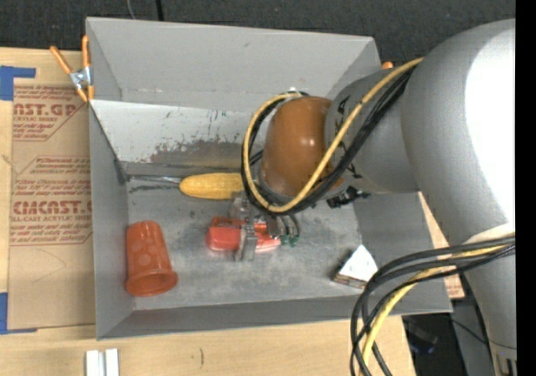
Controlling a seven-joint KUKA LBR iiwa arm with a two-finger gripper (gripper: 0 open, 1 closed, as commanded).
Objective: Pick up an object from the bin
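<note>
My gripper [248,242] is down in the middle of the bin floor, right on a small red toy [224,238] with a green bit at its right end. Its metal fingers sit against the toy's right half; the orange dome hides most of them. A yellow corn cob [211,187] lies just behind the gripper, against the bin's back slope.
An orange plastic cup [148,259] lies on its side at the front left of the bin. A small white and brown block [358,268] rests at the front right. The arm and its cables cover the bin's right side.
</note>
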